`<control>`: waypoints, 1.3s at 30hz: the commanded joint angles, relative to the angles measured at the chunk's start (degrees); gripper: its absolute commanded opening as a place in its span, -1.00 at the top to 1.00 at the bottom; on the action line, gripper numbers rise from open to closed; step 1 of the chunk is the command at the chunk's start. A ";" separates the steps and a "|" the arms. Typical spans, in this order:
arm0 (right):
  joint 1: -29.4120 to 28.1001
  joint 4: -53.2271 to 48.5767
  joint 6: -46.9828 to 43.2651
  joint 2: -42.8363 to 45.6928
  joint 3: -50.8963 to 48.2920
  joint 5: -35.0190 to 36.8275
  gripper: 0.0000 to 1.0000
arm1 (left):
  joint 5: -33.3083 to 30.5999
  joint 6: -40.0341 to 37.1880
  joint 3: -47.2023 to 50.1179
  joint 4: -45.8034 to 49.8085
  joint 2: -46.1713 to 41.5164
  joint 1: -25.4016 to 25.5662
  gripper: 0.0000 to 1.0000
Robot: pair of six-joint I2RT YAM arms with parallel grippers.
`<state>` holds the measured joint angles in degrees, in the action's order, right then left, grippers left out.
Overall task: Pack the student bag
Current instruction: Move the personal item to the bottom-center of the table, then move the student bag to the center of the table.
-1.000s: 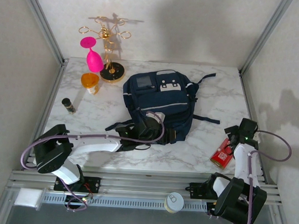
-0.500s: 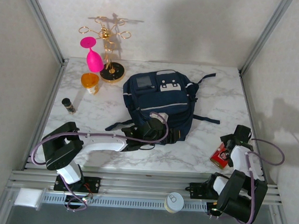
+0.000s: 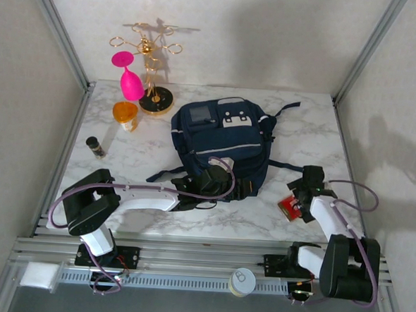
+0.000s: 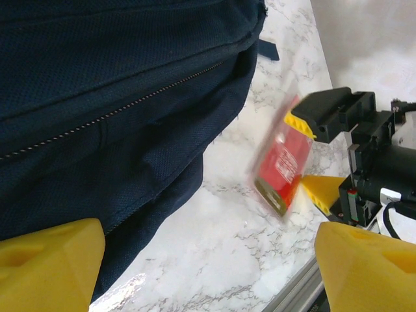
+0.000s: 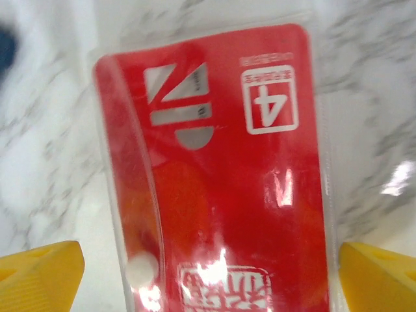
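1. A large navy student bag (image 3: 219, 139) lies flat in the middle of a white marble surface (image 3: 301, 133).
2. The left pincer (image 3: 208, 177) sits at the bag's near edge. Its yellow fingers are spread wide and hold nothing.
3. The right pincer (image 3: 294, 202) is just off the bag's near right corner. Its fingers are spread wide, and a red packet (image 5: 214, 162) fills the gap between them. It looks loose between the fingers and still on the surface.
4. The stretch of zip (image 4: 130, 107) seen by the left wrist camera looks closed, and no opening is in view.
5. To the bag's far left stand a pink glass (image 3: 131, 84), an orange cup (image 3: 125, 113), a small dark bottle (image 3: 94, 145) and a gold rack (image 3: 151, 60).
6. Packing looks barely begun. The packet is close to the bag but not inside it, and the bag probably needs opening first.
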<state>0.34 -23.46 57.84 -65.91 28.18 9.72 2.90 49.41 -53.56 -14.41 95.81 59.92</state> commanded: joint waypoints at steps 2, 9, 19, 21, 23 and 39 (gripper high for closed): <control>-4.39 2.03 2.59 0.09 3.44 -7.02 -0.97 | -2.21 1.29 -1.64 -0.88 1.56 0.26 -0.67; 5.87 3.45 -13.09 0.86 7.49 -9.63 -0.97 | -1.49 2.93 -4.32 -2.35 5.00 0.85 -0.67; 14.24 9.50 -25.88 -21.04 20.99 -19.85 -0.97 | -2.64 8.75 -6.42 -7.46 9.37 1.97 -0.66; 14.20 9.01 -25.94 -24.35 22.78 -18.47 -0.97 | -2.36 9.58 -6.89 -7.92 10.38 1.95 -0.65; 14.23 9.60 -25.66 -26.11 22.98 -18.78 -0.97 | -1.50 9.64 -7.55 -8.78 11.50 1.95 -0.65; 9.12 10.59 -22.36 -22.72 12.53 -24.06 -0.97 | -4.10 1.69 -18.13 -0.16 20.70 -6.85 -0.64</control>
<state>12.19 -8.29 34.02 -89.69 44.16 -9.04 0.38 53.98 -69.23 -17.63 115.90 54.78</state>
